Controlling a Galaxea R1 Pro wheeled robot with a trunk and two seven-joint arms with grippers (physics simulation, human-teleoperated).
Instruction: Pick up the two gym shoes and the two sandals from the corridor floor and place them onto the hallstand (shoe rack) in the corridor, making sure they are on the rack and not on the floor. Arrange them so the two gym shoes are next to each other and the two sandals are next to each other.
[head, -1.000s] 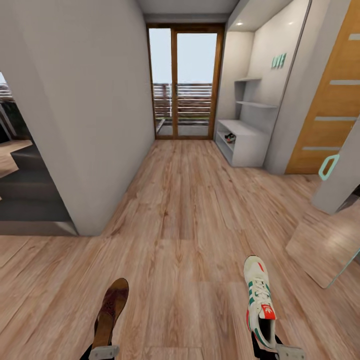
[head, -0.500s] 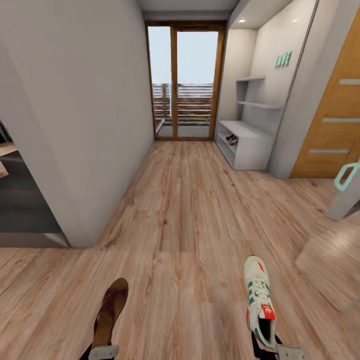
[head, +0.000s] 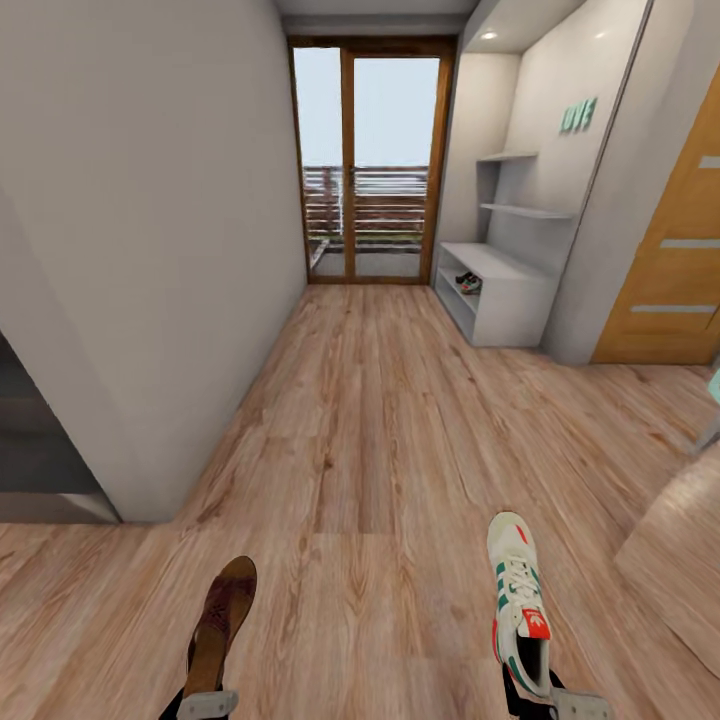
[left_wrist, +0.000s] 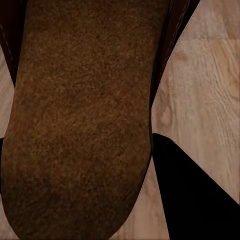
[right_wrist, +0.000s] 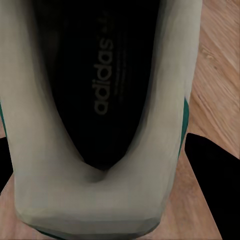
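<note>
**Two shoes in hand, rack far ahead on the right**

Two of the four shoes ride with me, one per arm. My left gripper (head: 207, 703) is closed on the heel of a sandal (head: 222, 622), whose long axis points away from me with the toe far; in the left wrist view its brown sole (left_wrist: 80, 120) runs out between the dark fingers (left_wrist: 195, 195). My right gripper (head: 560, 703) is clamped on the heel of a gym shoe (head: 520, 600), also toe-forward, and the right wrist view looks straight into its dark opening (right_wrist: 100, 100). Both shoes hang above the floor (head: 370, 430), well apart from each other.

The rack (head: 500, 295) stands at the far end of the corridor against the right wall, near the glass door (head: 365, 165), well away from both grippers. A second gym shoe (head: 467, 283) already sits in the open cubby beneath its top; what else lies there is too small to tell.

The rack lies ahead and to my right, so my right arm is the nearer one. I judge the carried gym shoe should go in first, beside its mate, with the sandal to follow across from the left.
</note>
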